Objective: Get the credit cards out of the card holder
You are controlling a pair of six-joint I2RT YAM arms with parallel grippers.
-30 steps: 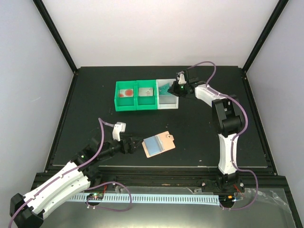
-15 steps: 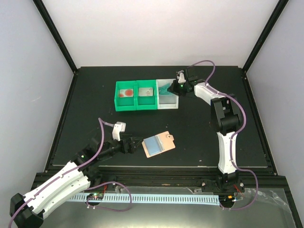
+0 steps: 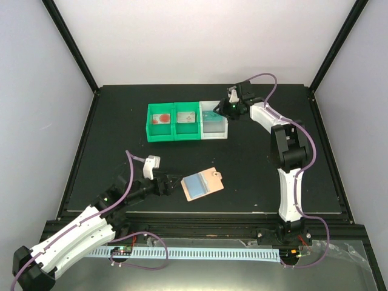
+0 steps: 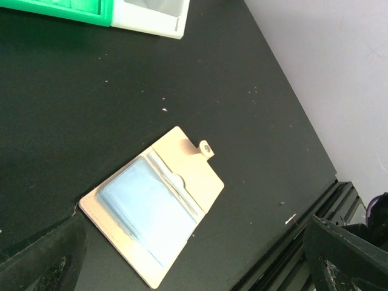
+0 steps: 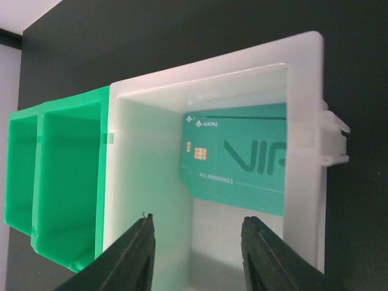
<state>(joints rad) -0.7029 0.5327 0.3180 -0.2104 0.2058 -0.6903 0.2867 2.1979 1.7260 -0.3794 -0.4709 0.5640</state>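
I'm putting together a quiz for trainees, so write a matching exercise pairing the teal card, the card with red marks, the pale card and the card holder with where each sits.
Things:
1. teal card
2. card with red marks
3. pale card
4. card holder

Places:
A. left green compartment
B. lying opened on the table
C. white bin
D. right green compartment

Pairs: 1-C, 2-A, 3-D, 4-B

Matt leather-like card holder (image 4: 153, 213)
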